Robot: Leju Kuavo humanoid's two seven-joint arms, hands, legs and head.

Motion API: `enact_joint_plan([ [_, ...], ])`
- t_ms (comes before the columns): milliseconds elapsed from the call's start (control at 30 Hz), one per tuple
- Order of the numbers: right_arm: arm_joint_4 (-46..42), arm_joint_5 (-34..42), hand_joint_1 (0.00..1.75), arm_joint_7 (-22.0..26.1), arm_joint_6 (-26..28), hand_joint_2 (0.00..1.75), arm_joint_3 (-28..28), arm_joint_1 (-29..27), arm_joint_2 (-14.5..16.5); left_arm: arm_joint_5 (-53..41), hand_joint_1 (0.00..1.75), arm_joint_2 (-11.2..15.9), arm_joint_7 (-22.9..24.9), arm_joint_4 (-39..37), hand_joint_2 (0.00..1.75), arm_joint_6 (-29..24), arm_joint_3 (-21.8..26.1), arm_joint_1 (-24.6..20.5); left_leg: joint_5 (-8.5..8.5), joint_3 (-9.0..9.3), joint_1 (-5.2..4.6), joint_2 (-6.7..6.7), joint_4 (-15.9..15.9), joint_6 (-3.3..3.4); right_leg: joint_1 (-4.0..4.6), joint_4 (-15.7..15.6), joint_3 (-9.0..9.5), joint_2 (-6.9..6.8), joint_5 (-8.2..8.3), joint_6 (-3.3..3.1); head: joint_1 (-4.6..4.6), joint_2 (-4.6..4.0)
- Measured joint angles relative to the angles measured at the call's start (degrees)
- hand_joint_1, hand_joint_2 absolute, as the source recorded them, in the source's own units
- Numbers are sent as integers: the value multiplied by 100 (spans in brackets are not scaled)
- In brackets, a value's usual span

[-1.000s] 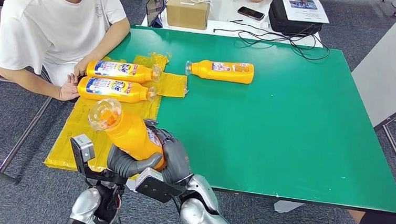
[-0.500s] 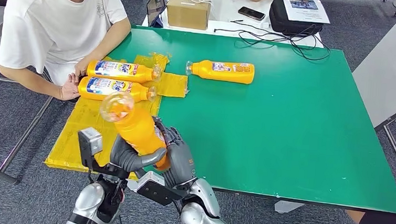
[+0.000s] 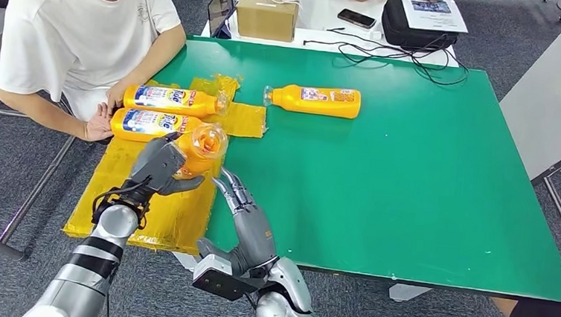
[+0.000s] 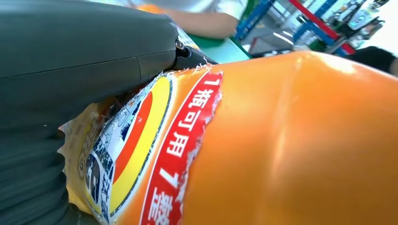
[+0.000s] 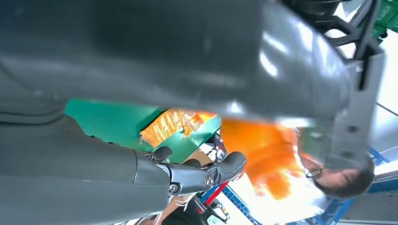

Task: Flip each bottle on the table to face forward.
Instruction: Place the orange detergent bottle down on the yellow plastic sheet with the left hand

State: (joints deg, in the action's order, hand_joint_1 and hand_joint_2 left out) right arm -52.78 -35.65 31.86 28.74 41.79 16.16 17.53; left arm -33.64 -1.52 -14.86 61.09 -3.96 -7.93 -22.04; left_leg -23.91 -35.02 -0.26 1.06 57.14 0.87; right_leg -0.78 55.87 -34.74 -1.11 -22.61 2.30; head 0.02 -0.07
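orange plastic bottle (image 3: 197, 151) is grasped by the left hand (image 3: 159, 166) above the yellow sheet (image 3: 156, 209); right hand (image 3: 247, 217) is released. it should be lowered label-up beside the two laid bottles (image 3: 169, 112).

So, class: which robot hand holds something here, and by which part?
The left hand grips an orange bottle around its labelled body; the right hand holds nothing.

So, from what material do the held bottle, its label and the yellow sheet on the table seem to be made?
Held bottle: probably glossy orange plastic; the left wrist view shows smooth highlights on its body.
Its label: thin printed film or paper, its edge ragged and lifting.
Yellow sheet: likely thin plastic film, crinkled and shiny, though coated paper is possible.
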Motion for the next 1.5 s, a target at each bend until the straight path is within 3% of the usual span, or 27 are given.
enact_joint_plan([
  [267,0,93,0,24,-37,0,69,16,-1,-730,175,329,165,-712,175,-170,101,-466,0,-4,-1,0,0,0,0,0,-6,0,0,0,1,0],
  [433,0,166,0,27,-116,0,75,16,-9,-1953,175,582,514,-1273,175,-329,33,-794,0,-4,0,5,0,0,1,1,-11,4,1,0,0,0],
  [633,-2,203,0,73,-207,0,70,15,-11,-2734,175,847,683,-1779,175,214,-336,-1127,1,-6,0,3,1,-1,0,1,-12,2,1,0,-1,0],
  [767,0,209,0,111,-246,0,61,15,-11,-2966,175,892,775,-2074,175,570,-706,-1274,1,-11,-1,2,1,0,-1,0,-13,2,1,0,0,0],
  [1000,0,237,0,130,-251,0,46,12,-11,-2926,175,899,751,-2371,175,728,-1024,-1427,1,-10,-3,2,2,0,-1,0,-14,2,1,0,-1,0],
  [1033,1,248,0,139,-251,0,45,12,-11,-2888,152,898,724,-2405,175,771,-1049,-1442,1,-10,-2,2,1,0,0,0,-14,2,1,0,-1,0],
  [1133,11,274,0,180,-250,0,43,13,-10,-2790,22,876,686,-2504,175,856,-1139,-1489,1,-10,-1,3,1,0,0,1,-14,2,1,0,-1,0],
  [1167,19,279,0,194,-249,0,42,14,-9,-2756,1,865,677,-2544,175,885,-1176,-1506,1,-10,-1,3,1,0,0,1,-14,2,1,0,-1,0],
  [1500,127,349,0,274,-236,0,10,17,-5,-2519,0,848,643,-2844,175,1061,-1588,-1613,1,-6,-3,-3,0,0,-2,0,-5,-1,1,0,-1,0],
])
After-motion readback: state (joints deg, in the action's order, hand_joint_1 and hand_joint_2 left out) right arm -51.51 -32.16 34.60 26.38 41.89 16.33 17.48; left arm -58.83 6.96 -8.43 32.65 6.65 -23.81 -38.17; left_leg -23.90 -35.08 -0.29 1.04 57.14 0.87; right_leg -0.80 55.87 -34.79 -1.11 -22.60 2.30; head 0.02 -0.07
